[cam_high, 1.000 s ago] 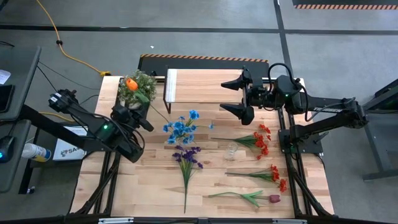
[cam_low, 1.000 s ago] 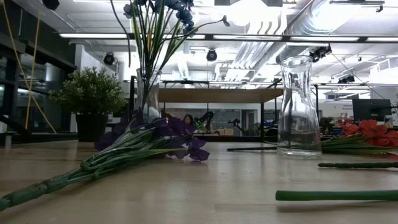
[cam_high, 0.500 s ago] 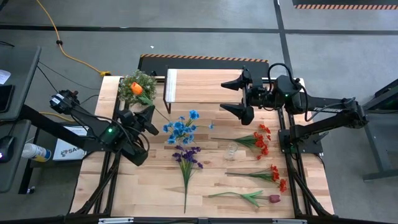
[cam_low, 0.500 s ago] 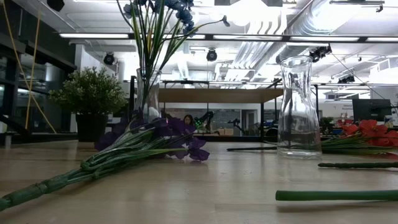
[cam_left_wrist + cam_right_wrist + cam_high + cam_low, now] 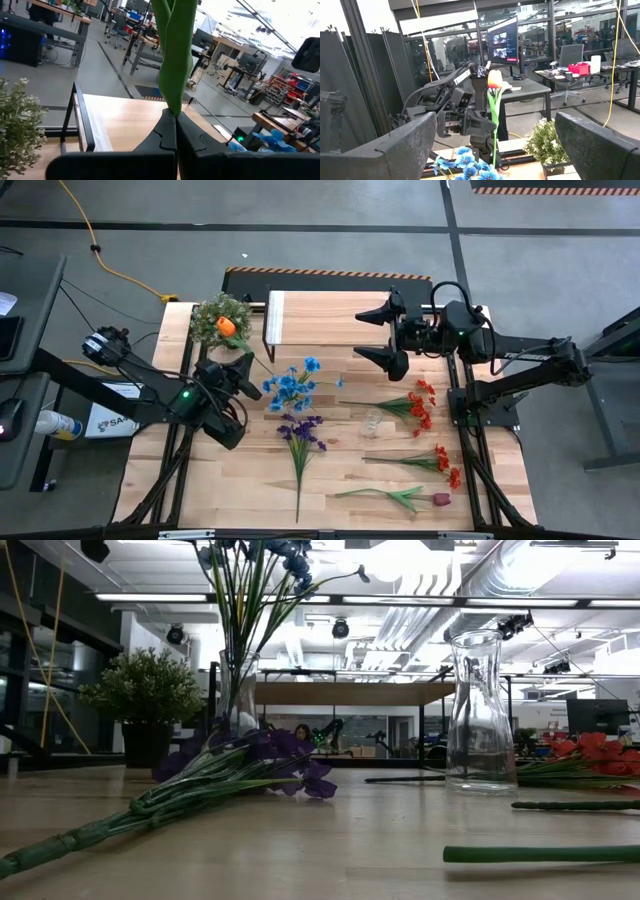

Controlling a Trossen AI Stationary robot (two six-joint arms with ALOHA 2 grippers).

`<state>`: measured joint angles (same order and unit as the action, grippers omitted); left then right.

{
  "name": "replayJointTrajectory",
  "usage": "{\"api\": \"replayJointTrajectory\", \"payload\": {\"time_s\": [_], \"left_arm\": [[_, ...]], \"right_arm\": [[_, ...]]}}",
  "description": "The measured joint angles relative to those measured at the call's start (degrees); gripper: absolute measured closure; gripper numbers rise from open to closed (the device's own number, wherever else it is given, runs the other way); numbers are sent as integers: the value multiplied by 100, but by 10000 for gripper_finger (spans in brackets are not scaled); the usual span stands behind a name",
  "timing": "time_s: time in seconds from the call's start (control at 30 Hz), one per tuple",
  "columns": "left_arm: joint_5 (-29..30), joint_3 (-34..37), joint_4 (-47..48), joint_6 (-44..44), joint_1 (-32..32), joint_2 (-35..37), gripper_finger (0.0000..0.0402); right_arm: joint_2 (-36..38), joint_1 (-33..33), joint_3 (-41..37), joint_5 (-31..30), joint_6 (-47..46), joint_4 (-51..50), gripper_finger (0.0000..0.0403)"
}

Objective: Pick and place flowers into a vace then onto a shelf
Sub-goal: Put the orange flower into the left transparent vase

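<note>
Over bench's left side, your left gripper is clamped on orange flower's stem, bloom up. Right gripper wide, idle above shelf. Next: stem into blue-flower vase, I'd judge.

Bright overhead lighting, ceiling glare, soft shadows

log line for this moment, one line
left tool: shut on orange flower | right tool: open above shelf | blue flowers in vase
</note>
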<state>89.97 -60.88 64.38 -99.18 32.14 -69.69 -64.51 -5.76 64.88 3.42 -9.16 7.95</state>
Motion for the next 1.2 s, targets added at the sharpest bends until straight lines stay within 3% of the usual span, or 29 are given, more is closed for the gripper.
{"api": "replayJointTrajectory", "payload": {"time_s": [0.87,1.2], "left_arm": [[4,-4,4,138,13,-431,377],[-246,-2,10,281,13,-481,377]], "right_arm": [[0,2,0,4,14,2,8],[0,0,0,42,15,2,8]]}}
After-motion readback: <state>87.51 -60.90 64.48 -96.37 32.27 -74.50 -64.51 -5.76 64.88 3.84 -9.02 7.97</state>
